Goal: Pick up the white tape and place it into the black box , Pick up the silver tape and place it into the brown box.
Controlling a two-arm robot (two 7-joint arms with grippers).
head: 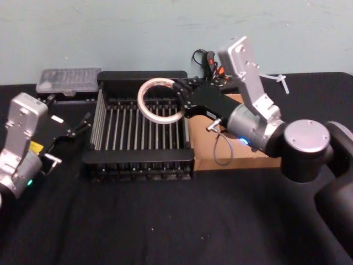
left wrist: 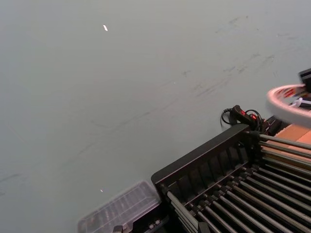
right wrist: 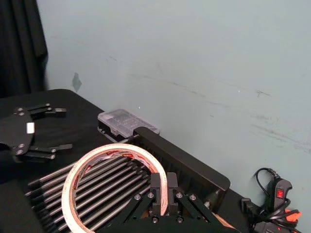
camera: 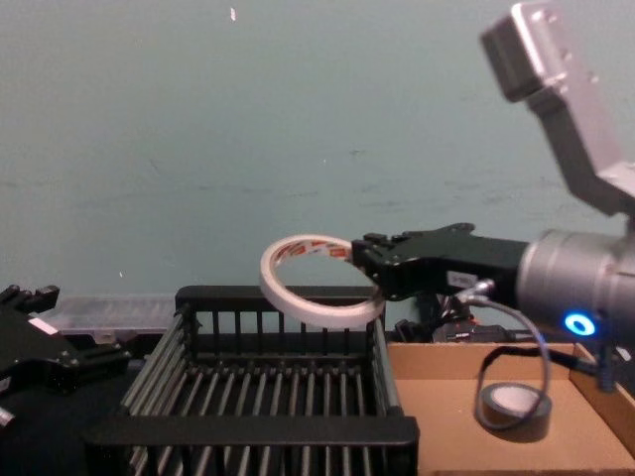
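Observation:
My right gripper [head: 179, 99] is shut on the rim of the white tape [head: 159, 101], a thin wide ring with red print inside, and holds it in the air over the black box [head: 105, 118]. The same ring [right wrist: 112, 187] hangs above the crate's bars in the right wrist view, pinched between the fingers [right wrist: 163, 191], and floats above the crate's rim [camera: 317, 281] in the chest view. The silver tape [camera: 513, 407] lies inside the brown box [camera: 437, 397] on the right. My left gripper [head: 74, 130] stands open left of the crate, empty.
A clear plastic parts case [head: 69, 80] sits behind the crate at the back left. A black corded tool with a red switch [head: 208, 61] lies behind the brown box [head: 204, 143]. A white piece [head: 281, 81] rests at the back right. The wall stands close behind.

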